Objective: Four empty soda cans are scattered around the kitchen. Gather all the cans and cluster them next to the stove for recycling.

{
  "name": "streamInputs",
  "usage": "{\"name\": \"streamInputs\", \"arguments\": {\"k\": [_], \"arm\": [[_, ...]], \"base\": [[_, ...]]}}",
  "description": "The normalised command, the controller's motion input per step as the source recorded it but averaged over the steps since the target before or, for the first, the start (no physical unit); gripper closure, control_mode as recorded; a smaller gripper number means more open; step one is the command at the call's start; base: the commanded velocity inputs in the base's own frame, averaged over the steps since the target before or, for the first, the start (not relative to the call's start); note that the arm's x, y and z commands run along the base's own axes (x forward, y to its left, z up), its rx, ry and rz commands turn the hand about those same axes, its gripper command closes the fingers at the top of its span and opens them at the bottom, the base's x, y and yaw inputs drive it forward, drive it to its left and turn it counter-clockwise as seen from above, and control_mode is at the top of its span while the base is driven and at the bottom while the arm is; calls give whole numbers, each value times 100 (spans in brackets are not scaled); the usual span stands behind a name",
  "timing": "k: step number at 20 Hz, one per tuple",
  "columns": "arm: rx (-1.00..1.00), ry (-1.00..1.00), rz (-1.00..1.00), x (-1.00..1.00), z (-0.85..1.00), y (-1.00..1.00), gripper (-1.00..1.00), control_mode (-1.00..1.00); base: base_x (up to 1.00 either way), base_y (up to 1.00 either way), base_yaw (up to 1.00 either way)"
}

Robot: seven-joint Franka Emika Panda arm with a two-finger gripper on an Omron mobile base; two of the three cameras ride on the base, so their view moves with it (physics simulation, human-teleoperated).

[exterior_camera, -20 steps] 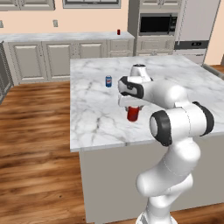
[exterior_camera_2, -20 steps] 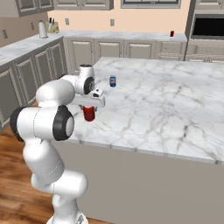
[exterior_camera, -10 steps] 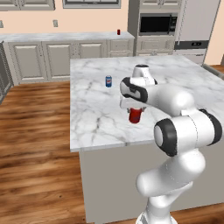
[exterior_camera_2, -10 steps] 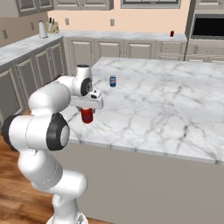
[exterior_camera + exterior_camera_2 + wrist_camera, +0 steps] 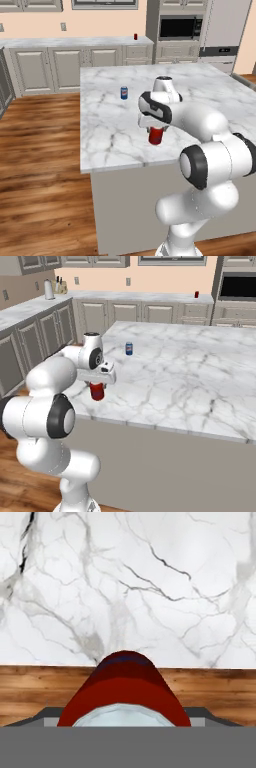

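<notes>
My gripper (image 5: 156,129) is shut on a red soda can (image 5: 156,136), held upright over the marble island close to its front edge. The same red can (image 5: 97,391) hangs under the gripper (image 5: 98,383) in the right base view. In the hand view the can (image 5: 125,687) sits between the jaws, silvery top toward the camera, with counter and wood floor beyond it. A blue soda can (image 5: 124,92) stands further back on the island (image 5: 110,145), also visible as the blue can (image 5: 129,348). Another red can (image 5: 135,36) stands on the back counter. The stove is out of view.
Wood floor (image 5: 40,165) lies left of and in front of the island. Grey cabinets line the back wall, with a built-in microwave (image 5: 176,28) and a fridge at the right. A paper towel roll (image 5: 48,290) and a knife block stand on the left counter.
The held red can has shifted slightly toward the island's front edge. My elbow has swung outward and lower. The blue can and the far red can have not moved.
</notes>
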Motion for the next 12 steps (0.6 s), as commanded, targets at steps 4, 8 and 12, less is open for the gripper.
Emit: {"name": "streamInputs", "arguments": {"k": [4,8,12], "arm": [[0,0,0,0,0,0,100,100],[0,0,0,0,0,0,100,100],[0,0,0,0,0,0,100,100]], "base": [[-40,30,1],[-52,46,1],[-31,70,10]]}}
